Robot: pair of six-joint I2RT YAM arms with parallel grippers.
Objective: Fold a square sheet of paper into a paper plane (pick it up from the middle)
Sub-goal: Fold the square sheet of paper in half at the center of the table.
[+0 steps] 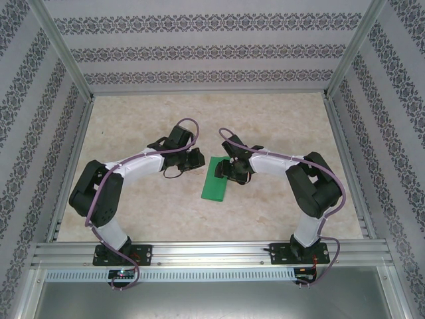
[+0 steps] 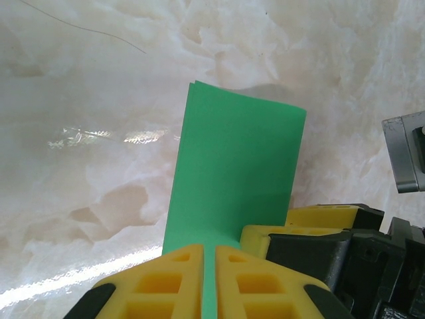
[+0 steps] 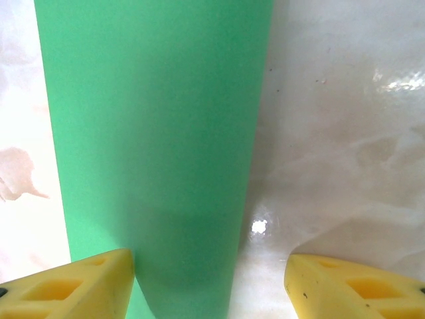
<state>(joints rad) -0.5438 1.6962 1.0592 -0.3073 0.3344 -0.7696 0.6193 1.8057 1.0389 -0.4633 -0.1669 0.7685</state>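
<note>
Top view: nearest cam is the alu rail [image 1: 212,256] along the bottom edge, w/ both arm bases bolted on it. Above it is the marbled table [image 1: 285,126], patterned walls round it. The green paper sheet [image 1: 214,186] lies at frame centre, folded to a narrow rectangle, long axis slightly tilted. The left gripper [image 1: 197,160] sits just left of the sheet's upper end. The right gripper [image 1: 230,174] is over its upper right edge. Jaw state is too small to tell here.

Left wrist view: the left gripper [image 2: 209,256] has its yellow fingers [image 2: 166,282] at bottom centre, nearly closed. Only a thin slit is left, and the green sheet [image 2: 232,173] shows through it, but it lies below the fingers, not pinched. The sheet extends up past frame centre, flat on the table, layered edges showing at the far end. A yellow finger and the black body of the right gripper [image 2: 312,232] are at lower right, touching the sheet's right edge.

Right wrist view: right gripper [image 3: 207,260], fingers [image 3: 80,286] in the bottom corners, wide apart, gripping nothing. The left finger is over the sheet [image 3: 153,133], the other over bare table. The sheet fills the left-centre of the frame, top to bottom.
</note>
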